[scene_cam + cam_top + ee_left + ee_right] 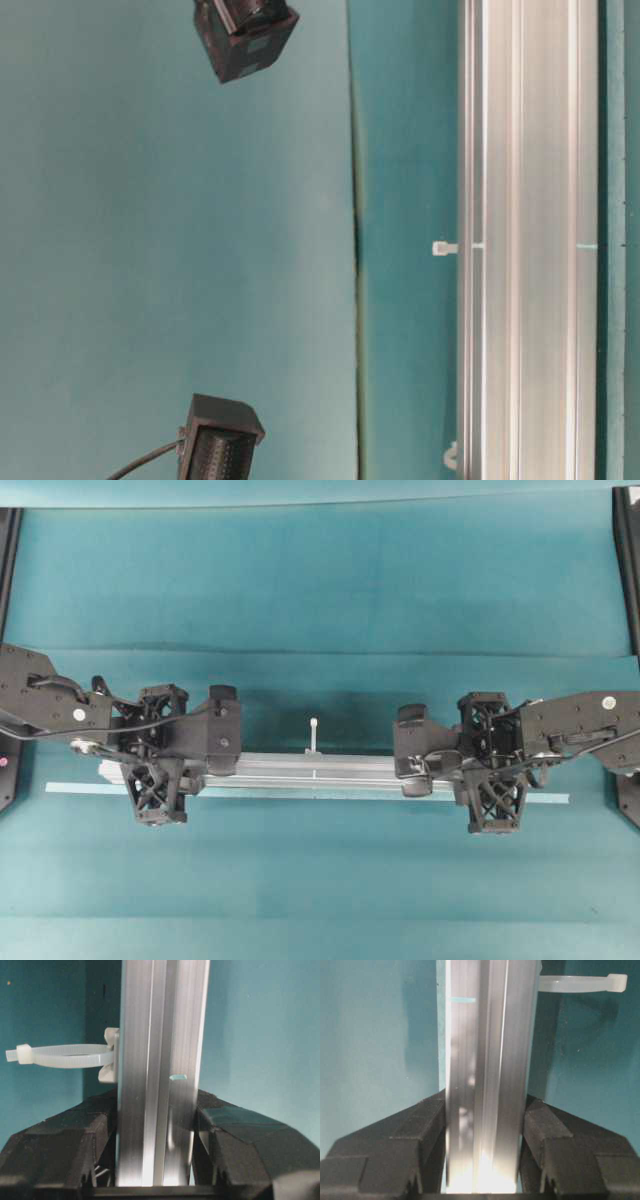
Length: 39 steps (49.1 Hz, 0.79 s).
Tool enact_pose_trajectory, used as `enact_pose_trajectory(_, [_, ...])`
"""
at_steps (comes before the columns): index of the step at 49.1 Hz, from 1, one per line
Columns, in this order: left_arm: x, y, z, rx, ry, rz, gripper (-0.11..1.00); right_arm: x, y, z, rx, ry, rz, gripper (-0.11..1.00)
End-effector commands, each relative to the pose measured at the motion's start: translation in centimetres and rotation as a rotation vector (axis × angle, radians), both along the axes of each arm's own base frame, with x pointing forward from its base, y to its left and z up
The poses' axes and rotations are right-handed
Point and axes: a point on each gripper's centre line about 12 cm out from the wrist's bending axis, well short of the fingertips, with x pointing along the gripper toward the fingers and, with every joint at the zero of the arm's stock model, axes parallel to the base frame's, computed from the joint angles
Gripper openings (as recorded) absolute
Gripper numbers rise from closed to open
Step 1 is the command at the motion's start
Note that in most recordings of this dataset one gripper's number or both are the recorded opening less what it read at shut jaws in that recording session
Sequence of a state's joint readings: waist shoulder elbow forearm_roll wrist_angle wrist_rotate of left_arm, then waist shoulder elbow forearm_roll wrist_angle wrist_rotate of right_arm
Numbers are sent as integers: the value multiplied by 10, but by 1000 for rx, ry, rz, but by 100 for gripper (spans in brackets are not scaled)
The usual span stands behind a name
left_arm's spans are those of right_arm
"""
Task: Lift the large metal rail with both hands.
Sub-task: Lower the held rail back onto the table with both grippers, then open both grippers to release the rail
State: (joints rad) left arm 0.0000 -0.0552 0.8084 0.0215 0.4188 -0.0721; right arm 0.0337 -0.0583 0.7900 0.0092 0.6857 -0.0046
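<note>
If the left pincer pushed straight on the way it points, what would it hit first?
Likely the large metal rail that the left pincer is clamped on, or the table under it. Depth is unclear.

Rail (320,770) betw. left tool (157,763) & right tool (492,775), above strip (80,789).

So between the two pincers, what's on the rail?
Overhead, between left pincer and right pincer, the large metal rail runs bare except one white zip tie sticking out from its side mid-span.
</note>
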Motion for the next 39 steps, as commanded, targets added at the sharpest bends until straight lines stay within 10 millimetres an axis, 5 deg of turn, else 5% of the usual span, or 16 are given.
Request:
enact_pose_trajectory(1, [7,1,5,1,-32,2,36,-1,2,-1,1,3,8,40])
enact_pose_trajectory(39, [1,2,-4,5,2,-5,36,5,0,-4,1,-38,3,40])
